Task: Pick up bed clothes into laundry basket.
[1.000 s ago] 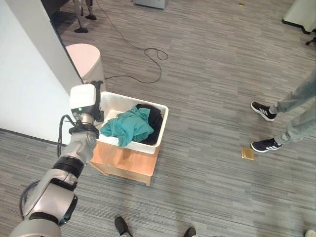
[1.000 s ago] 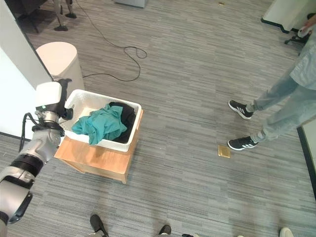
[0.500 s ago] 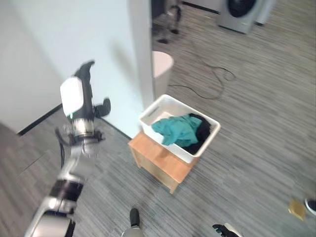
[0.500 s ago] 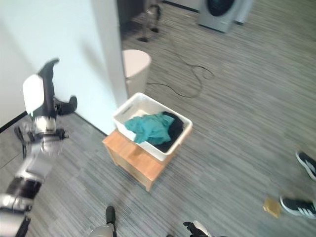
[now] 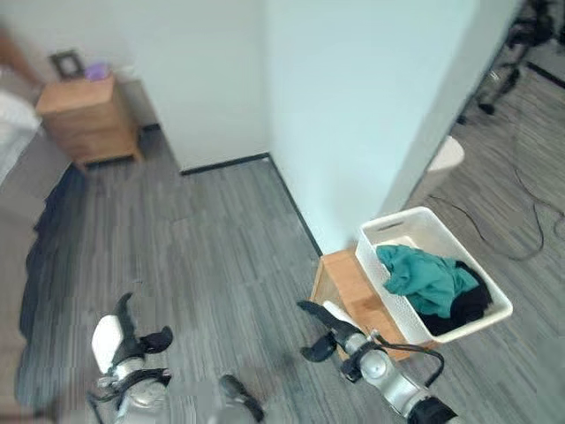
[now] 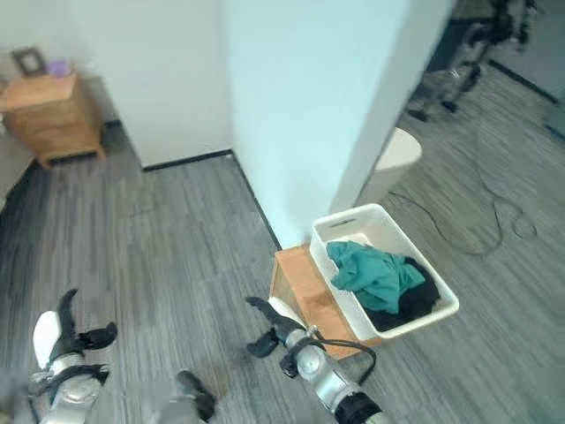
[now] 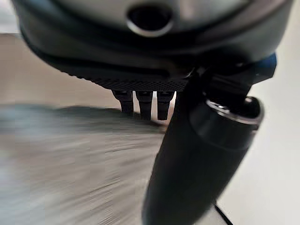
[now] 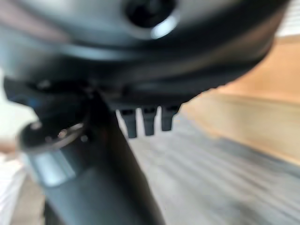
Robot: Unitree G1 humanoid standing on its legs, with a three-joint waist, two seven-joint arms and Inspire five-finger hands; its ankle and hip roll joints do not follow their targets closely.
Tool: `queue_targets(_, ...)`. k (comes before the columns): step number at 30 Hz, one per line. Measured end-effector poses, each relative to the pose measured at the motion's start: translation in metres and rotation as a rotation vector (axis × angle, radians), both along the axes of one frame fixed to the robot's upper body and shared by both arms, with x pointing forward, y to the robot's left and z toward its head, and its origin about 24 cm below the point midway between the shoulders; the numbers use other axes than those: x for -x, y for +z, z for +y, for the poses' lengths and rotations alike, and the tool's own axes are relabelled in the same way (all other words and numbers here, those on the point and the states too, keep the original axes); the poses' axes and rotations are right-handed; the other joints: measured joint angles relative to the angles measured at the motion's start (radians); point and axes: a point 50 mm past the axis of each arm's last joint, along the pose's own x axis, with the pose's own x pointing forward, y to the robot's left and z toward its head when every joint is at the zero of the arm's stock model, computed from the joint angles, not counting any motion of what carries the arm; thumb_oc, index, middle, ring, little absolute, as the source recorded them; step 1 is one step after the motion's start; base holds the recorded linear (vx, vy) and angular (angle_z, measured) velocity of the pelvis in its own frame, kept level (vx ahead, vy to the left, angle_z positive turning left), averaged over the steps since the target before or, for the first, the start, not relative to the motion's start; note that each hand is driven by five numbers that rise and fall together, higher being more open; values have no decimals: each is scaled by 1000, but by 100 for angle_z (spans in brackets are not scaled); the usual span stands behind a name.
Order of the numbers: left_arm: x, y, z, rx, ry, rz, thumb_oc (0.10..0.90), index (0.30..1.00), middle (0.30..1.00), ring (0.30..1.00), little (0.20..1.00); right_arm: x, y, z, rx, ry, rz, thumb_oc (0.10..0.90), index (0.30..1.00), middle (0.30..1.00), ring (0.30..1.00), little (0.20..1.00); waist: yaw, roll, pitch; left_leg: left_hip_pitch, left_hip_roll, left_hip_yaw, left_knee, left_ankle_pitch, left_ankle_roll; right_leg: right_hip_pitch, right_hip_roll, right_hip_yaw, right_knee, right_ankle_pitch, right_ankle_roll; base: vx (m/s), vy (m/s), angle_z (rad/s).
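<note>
grey plank floor (image 5: 212, 238), white wall (image 5: 353, 97) (black skirting), wooden nightstand (image 5: 88, 119) far corner.

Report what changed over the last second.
The camera swung away, so the view shifted; that is not the things moving. The left robot hand left the laundry basket, now low and empty; the right robot hand came into view. The teal garment stayed in the basket.
</note>
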Motion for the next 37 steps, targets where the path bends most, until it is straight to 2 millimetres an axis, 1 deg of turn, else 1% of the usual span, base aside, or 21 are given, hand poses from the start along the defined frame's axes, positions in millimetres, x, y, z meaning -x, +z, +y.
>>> queue_targets(1, 3, -11, -18, 91, -31, 24, 800, 900, 900, 900, 900, 14, -15, -22, 55, -64, 68, 800, 900, 900, 900, 900, -12, 14, -8, 63, -33, 33, -11, 13, 62, 62, -28, -90, 39, 2, 9, 10, 126, 206)
queue_targets(2, 6, -16, -25, 121, -45, 36, 800, 900, 900, 900, 900, 19, -19, -33, 78, -88, 93, 800, 900, 900, 900, 900, -16, 30, -17, 78, -51, 38, -31, 10, 67, 76, -28, -117, 67, 3, 8, 136, 316, 259)
queue_targets(3, 0, -21, -45, 212, -118, 28, 800, 900, 900, 900, 900, 37, -31, -61, 126, -191, 175, 800, 900, 900, 900, 900, -49, 42, -16, 77, -135, -55, -123, 17, 61, 108, -94, -179, 168, -31, -6, 157, 344, 230)
queue_targets(4, 3, -23, -52, 288, -126, 0, 800, 900, 900, 900, 900, 37, -30, -75, 141, -242, 186, 800, 900, 900, 900, 900, -26, 61, -16, 65, -183, -145, -194, 15, 68, 85, -71, -145, 110, -47, -30, 192, 418, 250)
queue_targets(6, 0, -19, -42, 355, -95, -50, 800, 900, 900, 900, 900, 19, -9, -69, 76, -246, 73, 800, 900, 900, 900, 900, -44, 59, -6, 7, -213, -246, -194, 13, 70, 24, -38, -152, -4, 88, -152, 109, 247, 173)
queue_targets(7, -2, -16, -36, 362, -88, -70, 800, 900, 900, 900, 900, 11, 1, -63, 43, -246, 19, 800, 900, 900, 900, 900, -56, 56, -6, -28, -215, -265, -145, 4, 59, 39, -48, -196, 46, 99, -150, 76, 247, 216)
queue_targets(8, -9, -12, -35, 374, -110, -101, 800, 900, 900, 900, 900, 1, 16, -64, 26, -260, -65, 800, 900, 900, 900, 900, -80, 69, -10, -43, -199, -202, -95, -19, 97, 54, -91, -204, 195, 99, -152, 25, 238, 242)
queue_targets(9, -14, -8, -37, 385, -120, -128, 800, 900, 900, 900, 900, -6, 29, -68, 24, -265, -132, 800, 900, 900, 900, 900, -102, 86, -4, -27, -229, -245, -138, -36, 128, 51, -132, -177, 349, 90, -151, 43, 188, 276)
queue_targets(10, -23, -3, -39, 383, -145, -156, 800, 900, 900, 900, 900, -13, 41, -70, 2, -288, -197, 800, 900, 900, 900, 900, -129, 84, -2, -18, -268, -325, -222, 9, 114, -1, -135, -4, 434, -9, -57, 137, 40, 263)
queue_targets(11, -36, 9, -36, 374, -160, -217, 800, 900, 900, 900, 900, -28, 62, -69, -29, -300, -299, 800, 900, 900, 900, 900, -131, 99, 17, -5, -309, -424, -329, 56, 125, -93, -69, 158, 423, -101, -1, 207, -83, 246)
queue_targets(14, -66, 36, -35, 361, -217, -343, 800, 900, 900, 900, 900, -56, 108, -68, -105, -337, -507, 800, 900, 900, 900, 900, -159, 89, 68, 8, -375, -628, -453, 145, 115, -280, -12, 420, 264, -130, 1, 175, -146, 216)
queue_targets(15, -76, 42, -38, 369, -232, -379, 800, 900, 900, 900, 900, -57, 114, -70, -117, -350, -536, 800, 900, 900, 900, 900, -184, 86, 75, 7, -377, -660, -472, 153, 113, -321, -15, 510, 218, -120, -1, 239, -101, 250)
queue_targets(17, -83, 51, -40, 379, -251, -426, 800, 900, 900, 900, 900, -57, 116, -68, -140, -359, -543, 800, 900, 900, 900, 900, -190, 78, 92, -4, -366, -772, -475, 148, 112, -370, 43, 828, 127, -63, 11, 173, -79, 230)
queue_targets(18, -83, 55, -39, 379, -259, -442, 800, 900, 900, 900, 900, -55, 115, -68, -148, -362, -537, 800, 900, 900, 900, 900, -194, 63, 93, -1, -358, -770, -478, 148, 108, -377, 54, 876, 87, -25, 12, 124, -200, 200)
queue_targets(19, -81, 58, -34, 373, -261, -449, 800, 900, 900, 900, 900, -56, 116, -67, -158, -365, -538, 800, 900, 900, 900, 900, -182, 42, 103, 10, -341, -754, -484, 169, 81, -361, 58, 846, 74, 89, -4, 133, -234, 139)
queue_targets(22, -50, 44, -24, 372, -194, -391, 800, 900, 900, 900, 900, -64, 127, -62, -214, -377, -568, 800, 900, 900, 900, 900, -126, 64, 97, 63, -261, -697, -484, 196, 2, -330, 121, 808, 15, 101, -44, 152, -170, 23)
queue_targets(25, -31, 33, -24, 392, -150, -355, 800, 900, 900, 900, 900, -69, 135, -62, -234, -379, -592, 800, 900, 900, 900, 900, -91, 56, 101, 88, -241, -693, -482, 216, -26, -316, 147, 796, 3, 107, -50, 81, -143, -15)
queue_targets(27, -27, 28, -30, 417, -135, -346, 800, 900, 900, 900, 900, -69, 134, -61, -237, -380, -588, 800, 900, 900, 900, 900, -93, 30, 118, 87, -240, -694, -417, 215, -52, -260, 133, 774, -15, 108, -52, -29, -141, 15)
queue_targets(28, -32, 29, -35, 433, -137, -365, 800, 900, 900, 900, 900, -65, 132, -64, -236, -391, -582, 800, 900, 900, 900, 900, -111, 10, 122, 73, -233, -675, -363, 209, -100, -227, 115, 711, -30, 109, -54, -63, -124, 70)
queue_targets(32, -44, 40, -40, 442, -167, -426, 800, 900, 900, 900, 900, -62, 139, -66, -297, -400, -594, 800, 900, 900, 900, 900, -152, 6, 123, 73, -208, -402, -334, 143, -71, -174, 98, 600, -58, 81, -84, 29, 10, 62)
queue_targets(37, -52, 53, -38, 448, -224, -477, 800, 900, 900, 900, 900, -48, 122, -67, -452, -449, -488, 800, 900, 900, 900, 900, -152, 18, 118, 135, -258, -407, -429, 139, -63, -132, 67, 534, -59, 80, -65, 25, 44, 34)
